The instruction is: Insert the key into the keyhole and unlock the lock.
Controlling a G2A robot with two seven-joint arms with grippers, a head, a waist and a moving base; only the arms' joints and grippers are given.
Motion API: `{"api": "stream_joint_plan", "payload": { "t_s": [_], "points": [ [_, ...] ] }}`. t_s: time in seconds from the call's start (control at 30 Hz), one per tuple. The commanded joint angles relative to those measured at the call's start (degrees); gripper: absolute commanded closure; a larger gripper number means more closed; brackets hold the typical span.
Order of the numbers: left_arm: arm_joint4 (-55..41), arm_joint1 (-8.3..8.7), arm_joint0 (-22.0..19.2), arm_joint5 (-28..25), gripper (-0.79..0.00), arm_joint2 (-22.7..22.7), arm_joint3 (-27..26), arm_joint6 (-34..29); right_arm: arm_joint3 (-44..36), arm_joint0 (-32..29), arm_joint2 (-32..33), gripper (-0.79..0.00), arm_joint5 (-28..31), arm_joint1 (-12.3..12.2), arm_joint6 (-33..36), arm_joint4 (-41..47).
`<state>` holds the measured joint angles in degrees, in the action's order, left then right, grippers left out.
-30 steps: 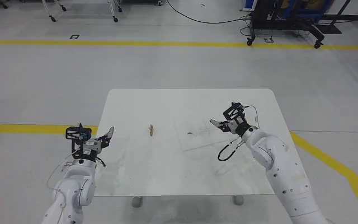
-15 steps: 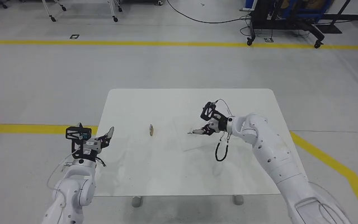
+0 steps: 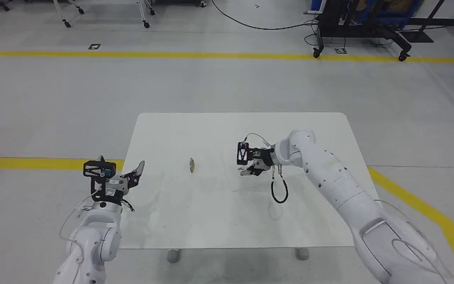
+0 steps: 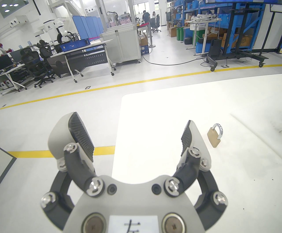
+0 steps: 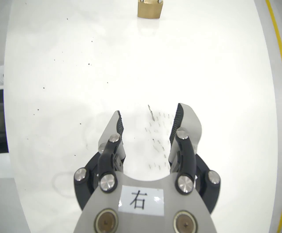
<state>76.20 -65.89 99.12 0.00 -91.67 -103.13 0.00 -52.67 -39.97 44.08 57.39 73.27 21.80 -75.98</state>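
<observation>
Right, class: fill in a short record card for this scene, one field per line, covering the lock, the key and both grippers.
padlock: brass, on the table, apart from both grippers
key: on the table, not gripped
right gripper: open, fingertips either side of the key
left gripper: open, empty, at the table's edge
stage: key not yet picked up

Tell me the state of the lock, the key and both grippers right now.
padlock: shackle shut, no key in it, on the table.
key: loose on the table, ungripped.
left gripper: open, empty.
right gripper: open, one finger on either side of the key.
</observation>
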Motion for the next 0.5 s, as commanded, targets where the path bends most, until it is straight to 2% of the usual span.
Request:
{"api": "stream_joint_plan", "payload": {
  "t_s": [0.0,0.23,0.47],
  "points": [
    [0.0,0.0,0.0,0.0,-0.785,0.0,0.0,0.0,1.43,1.15,-1.55,-0.336,-0.17,0.74,-0.76,-0.82],
    [0.0,0.0,0.0,0.0,-0.785,0.0,0.0,0.0,6.08,4.27,-6.65,-0.382,0.61,3.17,0.13,-2.92],
    [0.0,0.0,0.0,0.0,-0.785,0.0,0.0,0.0,10.26,6.93,-10.33,-0.339,0.61,5.61,-0.35,-2.74]
  ]
}}
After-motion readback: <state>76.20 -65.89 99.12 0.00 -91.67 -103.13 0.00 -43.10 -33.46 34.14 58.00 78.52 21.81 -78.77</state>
